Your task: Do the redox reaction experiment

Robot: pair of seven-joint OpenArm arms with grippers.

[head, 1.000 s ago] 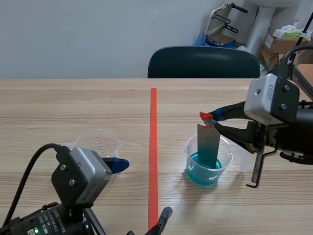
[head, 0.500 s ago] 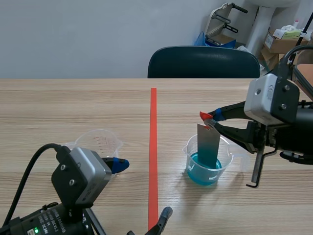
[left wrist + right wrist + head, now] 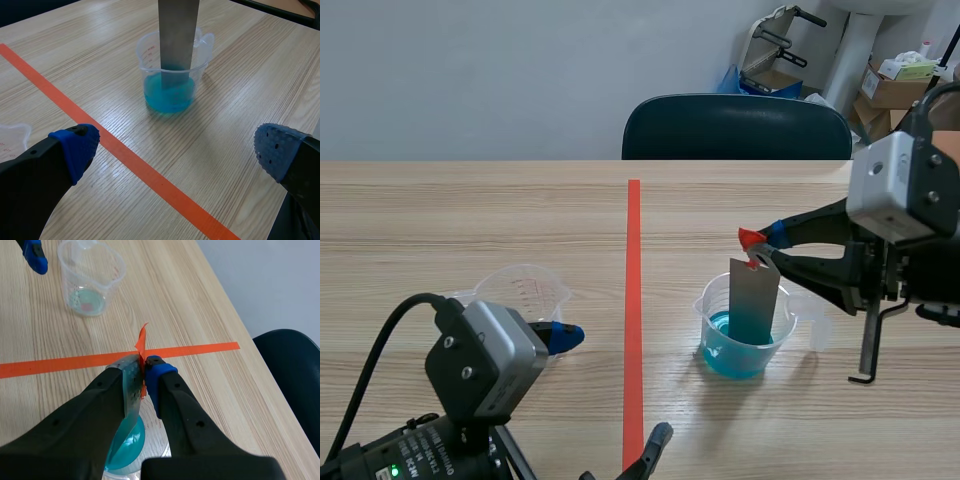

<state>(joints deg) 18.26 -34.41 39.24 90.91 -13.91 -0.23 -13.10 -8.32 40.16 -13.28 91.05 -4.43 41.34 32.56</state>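
Note:
A grey metal strip [image 3: 755, 298] with an orange-red tab at its top stands upright in a clear beaker [image 3: 745, 327] of blue liquid, right of the tape line. My right gripper [image 3: 760, 250] is shut on the strip's top end; in the right wrist view the strip [image 3: 134, 390] hangs pinched between its fingers over the blue liquid [image 3: 125, 445]. The beaker [image 3: 172, 67] and strip [image 3: 177, 40] lie ahead of my open left gripper [image 3: 170, 150], well apart from it. A second clear beaker [image 3: 520, 295], nearly empty, stands at the left beside my left gripper [image 3: 565, 336].
An orange-red tape line [image 3: 633, 320] runs down the table's middle. A dark chair [image 3: 735, 128] stands behind the far table edge. Boxes and clutter [image 3: 895, 80] sit at the back right, off the table. In the right wrist view the second beaker [image 3: 91, 284] holds a faint residue.
My right gripper has shifted right and slightly up with the strip, which now stands a little further right in the beaker. The left arm has not moved.

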